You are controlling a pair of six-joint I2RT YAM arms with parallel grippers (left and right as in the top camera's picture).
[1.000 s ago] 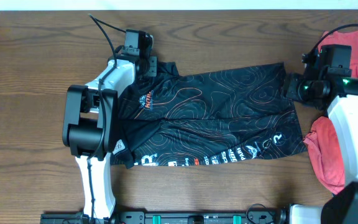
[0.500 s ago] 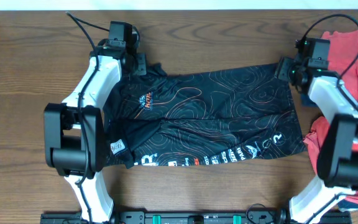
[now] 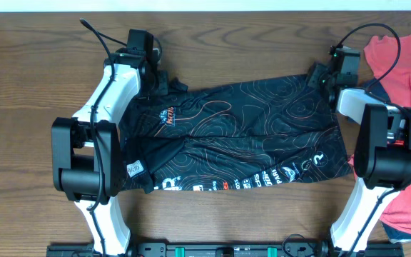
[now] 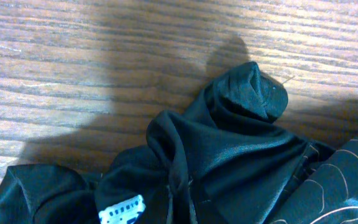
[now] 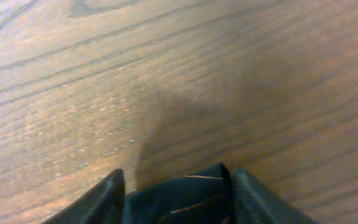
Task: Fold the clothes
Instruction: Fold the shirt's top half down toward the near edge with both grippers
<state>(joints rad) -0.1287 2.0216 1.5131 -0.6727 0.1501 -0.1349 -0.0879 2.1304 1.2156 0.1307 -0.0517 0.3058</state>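
Taking both far corners evenly matters most, we judge. The thin black jersey with orange contour lines (image 3: 248, 135) lies spread across the middle of the brown wooden worktop (image 3: 34, 86). The left claw (image 3: 157, 78) and right claw (image 3: 321, 75) sit at its far corners, and we cannot tell whether either pinches cloth. We should lift them together toward the near edge. The white hem lettering (image 3: 262, 177), small chest logo (image 3: 166, 116) and white tag (image 4: 122, 208) are too small to read.

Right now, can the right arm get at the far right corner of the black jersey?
Probably yes: the right gripper sits at that corner of the black jersey, with nothing between them. Whether it actually grips the cloth is unclear.
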